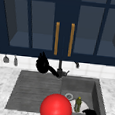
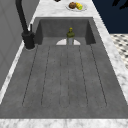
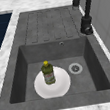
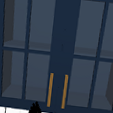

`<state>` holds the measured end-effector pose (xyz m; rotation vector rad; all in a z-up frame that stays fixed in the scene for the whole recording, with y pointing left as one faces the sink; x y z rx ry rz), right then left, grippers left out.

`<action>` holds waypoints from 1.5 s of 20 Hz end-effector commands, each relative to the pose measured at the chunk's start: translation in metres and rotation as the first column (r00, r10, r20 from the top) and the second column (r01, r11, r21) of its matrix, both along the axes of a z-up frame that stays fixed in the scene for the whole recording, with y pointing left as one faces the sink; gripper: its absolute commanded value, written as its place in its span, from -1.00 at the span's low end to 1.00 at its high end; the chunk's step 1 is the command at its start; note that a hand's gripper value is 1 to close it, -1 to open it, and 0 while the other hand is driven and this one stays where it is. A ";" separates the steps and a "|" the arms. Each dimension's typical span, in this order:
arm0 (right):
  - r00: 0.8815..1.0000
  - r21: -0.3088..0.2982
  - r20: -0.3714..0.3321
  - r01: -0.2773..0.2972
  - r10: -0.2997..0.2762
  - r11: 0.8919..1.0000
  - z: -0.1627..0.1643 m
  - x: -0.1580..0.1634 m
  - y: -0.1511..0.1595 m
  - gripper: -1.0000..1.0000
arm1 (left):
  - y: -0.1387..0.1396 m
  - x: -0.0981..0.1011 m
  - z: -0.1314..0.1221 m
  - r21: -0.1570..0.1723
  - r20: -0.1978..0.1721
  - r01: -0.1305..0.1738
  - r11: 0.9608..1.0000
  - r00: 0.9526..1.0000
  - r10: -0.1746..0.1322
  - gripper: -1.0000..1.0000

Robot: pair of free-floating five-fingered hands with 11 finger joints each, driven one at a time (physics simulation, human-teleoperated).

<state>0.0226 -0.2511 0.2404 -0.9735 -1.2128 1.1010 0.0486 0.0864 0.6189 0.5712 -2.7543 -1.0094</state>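
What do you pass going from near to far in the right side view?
Round white plate with the green yellow-capped bottle standing on it, then the round metal drain, the ridged grey draining board, the black tap.

Red ball [image 1: 55, 108] in the front view only, wall cabinet [image 4: 60, 50] with orange handles, fruit plate [image 2: 76, 6]

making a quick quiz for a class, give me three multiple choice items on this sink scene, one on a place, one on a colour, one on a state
1. Where does the green bottle stand?
A. on the white plate in the sink basin
B. on the draining board
C. on the marble counter

2. What colour are the wall cabinet handles?
A. silver
B. orange
C. black

3. How do the wall cabinet doors stand?
A. both open
B. one open
C. both shut

Answers:
1. A, the right side view shows the bottle upright on the plate beside the drain.
2. B, both vertical bars are orange.
3. C, the doors lie flush, handles side by side.
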 end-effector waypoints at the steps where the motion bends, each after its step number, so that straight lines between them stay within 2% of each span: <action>1: 1.000 0.000 0.000 0.000 0.000 1.000 0.000 0.000 0.000 0.00 | -0.003 0.000 0.002 -0.095 0.046 -0.083 0.992 0.995 0.088 -1.00; 9: 1.000 0.000 0.000 0.000 0.000 1.000 0.000 0.000 0.000 0.00 | -0.008 0.000 0.001 -0.112 0.106 -0.116 0.987 0.986 0.128 -1.00; 15: 1.000 0.000 0.000 0.000 0.000 1.000 0.000 0.000 0.000 0.00 | -0.012 0.000 0.002 -0.113 0.145 -0.161 0.980 0.974 0.177 -1.00; 17: 1.000 0.000 0.000 0.000 0.000 1.000 0.000 0.000 0.000 0.00 | -0.014 0.000 0.002 -0.106 0.164 -0.182 0.978 0.967 0.197 -1.00; 22: 1.000 0.000 0.000 0.000 0.000 1.000 0.000 0.000 0.000 0.00 | -0.019 0.001 0.002 -0.116 0.204 -0.228 0.967 0.947 0.248 -1.00; 24: 1.000 0.000 0.000 0.000 0.000 1.000 0.000 0.000 0.000 0.00 | -0.021 0.001 0.003 -0.122 0.219 -0.247 0.961 0.938 0.268 -1.00; 26: 1.000 0.000 0.000 0.000 0.000 1.000 0.000 0.000 0.000 0.00 | -0.022 0.001 0.003 -0.136 0.224 -0.265 0.955 0.930 0.291 -1.00; 28: 1.000 0.000 0.000 0.000 0.000 1.000 0.000 0.000 0.000 0.00 | -0.022 0.000 0.004 -0.153 0.220 -0.282 0.947 0.925 0.311 -1.00; 30: 1.000 0.000 0.000 0.000 0.000 1.000 0.000 0.000 0.000 0.00 | -0.021 0.000 0.012 -0.159 0.205 -0.289 0.944 0.926 0.318 -1.00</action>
